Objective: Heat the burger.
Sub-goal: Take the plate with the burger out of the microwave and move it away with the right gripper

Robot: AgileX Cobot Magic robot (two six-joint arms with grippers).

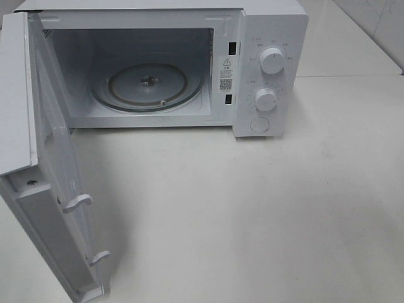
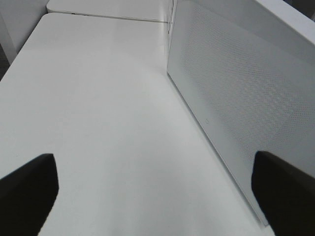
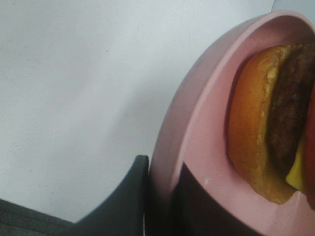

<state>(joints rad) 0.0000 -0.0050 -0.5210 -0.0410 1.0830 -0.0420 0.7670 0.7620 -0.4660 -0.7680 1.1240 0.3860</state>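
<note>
From the high camera, the microwave (image 1: 170,63) stands at twelve o'clock on the worktop (image 1: 265,214), its door (image 1: 44,170) swung wide toward nine o'clock and the glass turntable (image 1: 148,85) bare. Neither arm nor burger shows here.

In the left wrist view, the left pincer (image 2: 157,191) is spread wide and empty beside the door's mesh panel.

In the right wrist view, the right pincer (image 3: 157,201) is pinching the rim of the pink plate (image 3: 202,128). The burger (image 3: 270,123) sits on that plate just beyond the fingers, so the right arm is nearer. Being round, it has no clear long axis; its layers appear edge-on.
</note>
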